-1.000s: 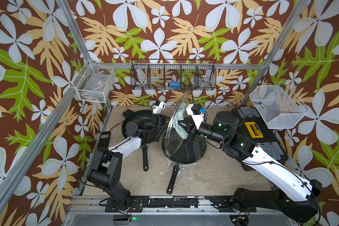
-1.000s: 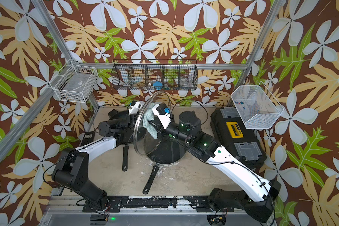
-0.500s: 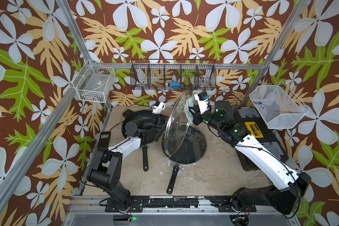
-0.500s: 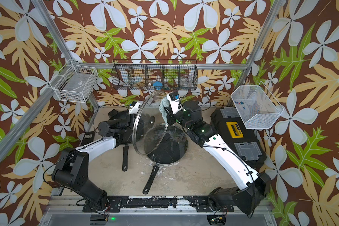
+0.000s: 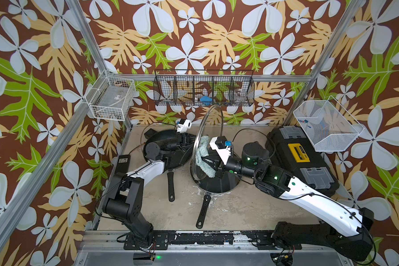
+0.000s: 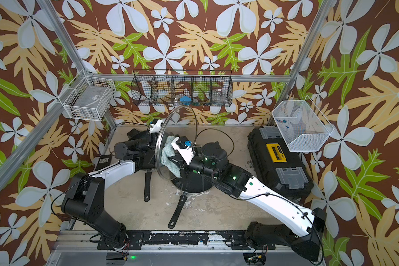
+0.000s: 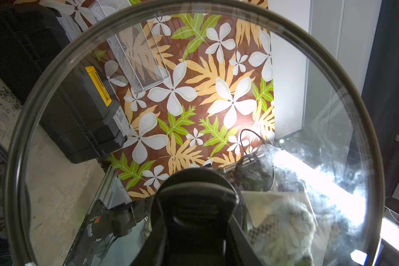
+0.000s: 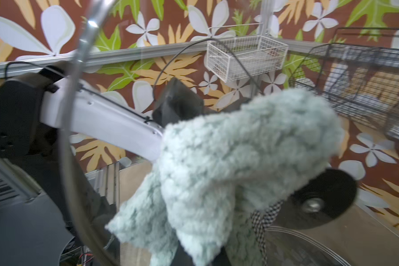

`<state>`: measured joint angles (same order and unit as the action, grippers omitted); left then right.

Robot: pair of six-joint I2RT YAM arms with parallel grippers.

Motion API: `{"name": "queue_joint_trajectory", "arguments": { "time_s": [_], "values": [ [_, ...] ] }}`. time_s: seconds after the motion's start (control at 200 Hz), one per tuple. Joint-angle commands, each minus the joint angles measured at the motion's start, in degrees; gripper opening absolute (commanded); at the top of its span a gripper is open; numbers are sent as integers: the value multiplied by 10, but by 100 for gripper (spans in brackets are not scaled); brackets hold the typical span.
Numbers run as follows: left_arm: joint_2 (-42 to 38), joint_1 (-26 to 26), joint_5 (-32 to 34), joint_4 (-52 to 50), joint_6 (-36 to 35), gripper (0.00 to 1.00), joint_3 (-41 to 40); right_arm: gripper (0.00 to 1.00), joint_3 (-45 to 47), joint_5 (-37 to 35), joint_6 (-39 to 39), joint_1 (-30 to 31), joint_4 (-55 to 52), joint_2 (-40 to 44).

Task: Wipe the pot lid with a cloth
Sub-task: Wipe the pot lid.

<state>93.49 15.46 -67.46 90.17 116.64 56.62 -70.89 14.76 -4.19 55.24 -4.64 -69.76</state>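
Flowered brown wallpaper (image 5: pixel 194 46) closed in a scuffed beige table (image 5: pixel 240 207) on three sides. Over the middle of that table the pot lid (image 5: pixel 211 122) stood on edge, nearly upright. Its lower rim was over a black frying pan (image 5: pixel 217 186), and whether rim and pan touched could not be told.

The left gripper (image 5: pixel 187 141) was clamped on the lid's black handle (image 7: pixel 196 184). In the left wrist view its fingers (image 7: pixel 164 230) sat tight on either side of that knob, with the glass filling nearly the whole picture.

The right gripper (image 5: pixel 213 162) reached in from the opposite face and was pinched together on the cloth (image 5: pixel 205 156). Its jaws were buried in the fluff, so the bunched folds hid most of them in the right wrist view. In both top views the cloth lay against the underside of the glass, on the lower half of the lid, and it looked pressed to it. The right wrist view showed the cloth just beside the round black disc (image 8: pixel 318 202) behind the handle.

A second pan (image 5: pixel 168 149) lay under the left arm. A black toolbox (image 5: pixel 302 159) sat at the right edge of the table, well apart from the lid.
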Motion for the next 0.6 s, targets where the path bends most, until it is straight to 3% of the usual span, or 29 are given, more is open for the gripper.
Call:
{"name": "queue_joint_trajectory", "arguments": {
  "time_s": [0.0,0.185,0.441,0.596],
  "values": [
    [1,-3,49,171,10,0,4,0,8,3,6,26,17,1],
    [-2,-3,48,171,11,0,5,0,0,-83,12,9,17,-4],
    [-12,-3,49,170,11,0,4,0,-71,-57,-4,-145,13,-66],
    [-21,-2,50,170,9,0,4,0,-150,-39,-4,-209,-11,-129]
  ]
}}
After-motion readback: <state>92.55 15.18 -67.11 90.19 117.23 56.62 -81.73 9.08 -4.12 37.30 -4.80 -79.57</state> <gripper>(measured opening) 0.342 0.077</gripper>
